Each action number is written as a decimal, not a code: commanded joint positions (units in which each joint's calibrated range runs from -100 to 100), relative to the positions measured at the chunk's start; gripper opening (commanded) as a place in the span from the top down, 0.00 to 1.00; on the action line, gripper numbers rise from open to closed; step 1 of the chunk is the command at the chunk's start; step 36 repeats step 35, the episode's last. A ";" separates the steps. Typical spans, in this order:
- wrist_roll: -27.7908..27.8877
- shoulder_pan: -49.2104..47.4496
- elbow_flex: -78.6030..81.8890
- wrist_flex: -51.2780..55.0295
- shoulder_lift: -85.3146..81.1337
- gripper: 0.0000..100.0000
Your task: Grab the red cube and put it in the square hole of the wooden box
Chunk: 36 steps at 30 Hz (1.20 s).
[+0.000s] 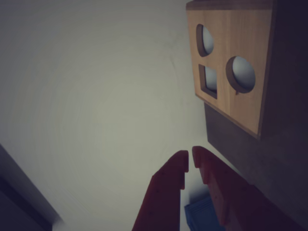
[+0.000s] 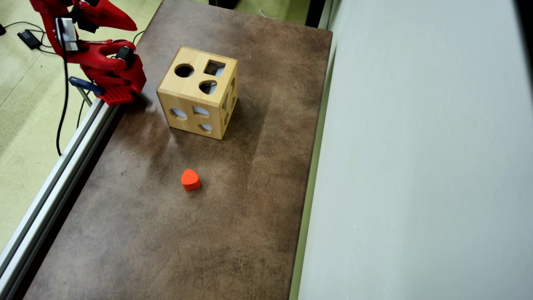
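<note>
The end effector (image 1: 190,160) is seen in the wrist view with its red fingers nearly touching and nothing between them. The wooden box (image 2: 198,92) stands on the brown table (image 2: 166,233), its square hole (image 2: 214,68) on top. An orange-red rounded block (image 2: 190,179) lies at six o'clock from it. No red cube can be seen.

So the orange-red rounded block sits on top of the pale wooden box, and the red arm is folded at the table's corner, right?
Not quite. The overhead view shows the orange-red rounded block lying on the brown tabletop, apart from the pale wooden box. The red arm is folded at the table's corner.
</note>
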 commanded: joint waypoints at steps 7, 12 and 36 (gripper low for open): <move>4.49 0.34 -1.60 0.58 -0.07 0.98; 4.59 0.19 -1.60 0.66 -0.07 0.98; 4.69 0.49 -1.60 0.66 -0.07 0.97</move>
